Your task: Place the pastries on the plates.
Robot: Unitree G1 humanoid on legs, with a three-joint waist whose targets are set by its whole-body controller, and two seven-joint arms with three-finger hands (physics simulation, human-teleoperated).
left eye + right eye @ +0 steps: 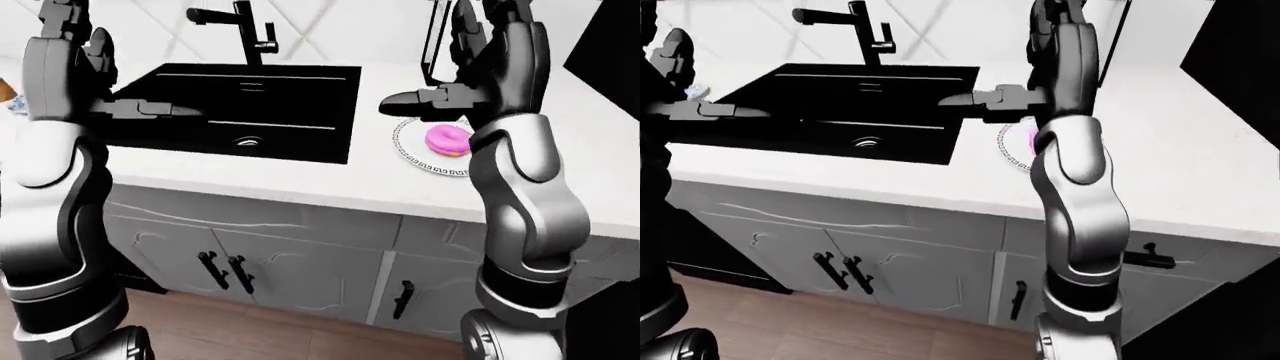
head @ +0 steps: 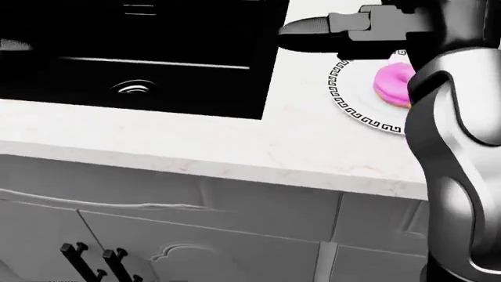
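Pink frosted donut [image 1: 449,140] sits on the patterned white plate [image 1: 412,149]; the empty, open-fingered right hand [image 1: 425,99] hovering above could bump it off.

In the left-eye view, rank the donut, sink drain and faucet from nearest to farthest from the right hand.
From the right hand:
1. Pink donut, just below and right of it, on the plate.
2. Faucet, up and to the left.
3. Sink drain, left, in the basin; nearly tied with the faucet.

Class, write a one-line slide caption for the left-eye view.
Pink donut on patterned plate beside black sink, both arms raised.
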